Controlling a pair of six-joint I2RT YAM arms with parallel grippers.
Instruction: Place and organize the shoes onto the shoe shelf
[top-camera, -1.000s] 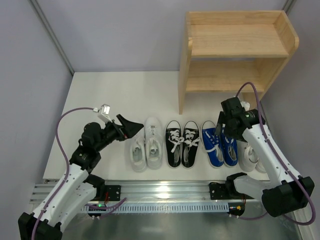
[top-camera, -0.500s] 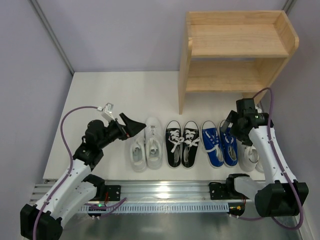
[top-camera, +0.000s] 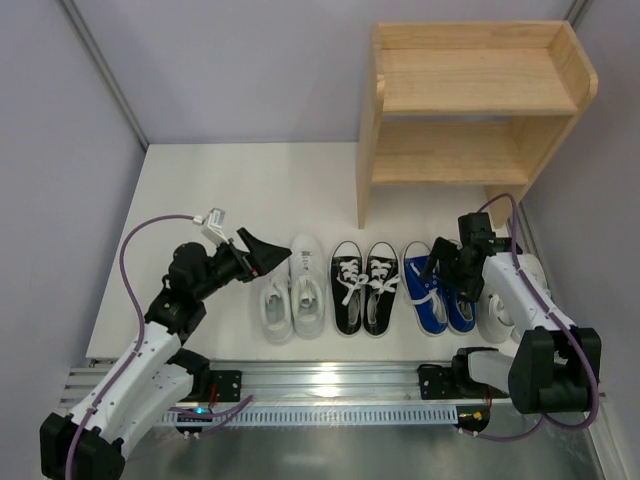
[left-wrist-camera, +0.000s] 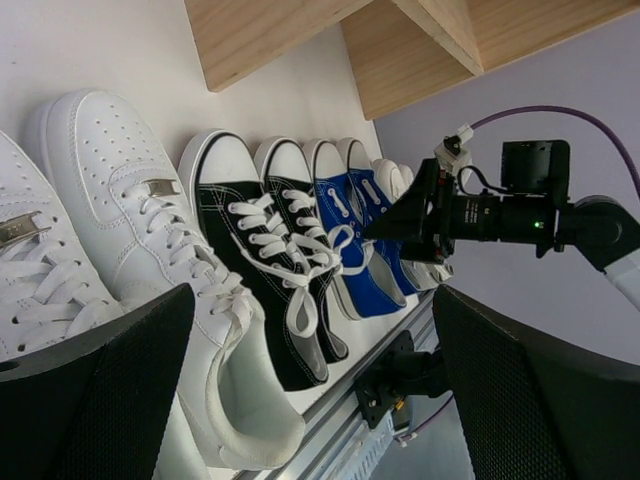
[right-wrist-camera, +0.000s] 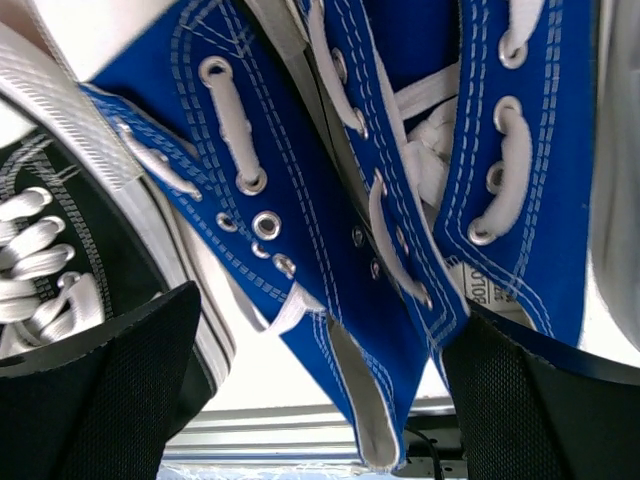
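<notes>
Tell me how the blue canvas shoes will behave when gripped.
Likely floppy: the blue canvas shoes have thin uppers that should fold under pinch. Loose white laces may snag or dangle. Sitting flat, they'd probably slide, not tip.

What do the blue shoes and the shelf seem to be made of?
The blue shoes look like woven canvas, matte, with white double stitching. Their eyelets are shiny and metal-looking, and the flat white laces are probably cotton. The shelf looks like light wood, matte and seemingly unpainted. Grain lines show on its boards, though a clear coat cannot be excluded.
</notes>
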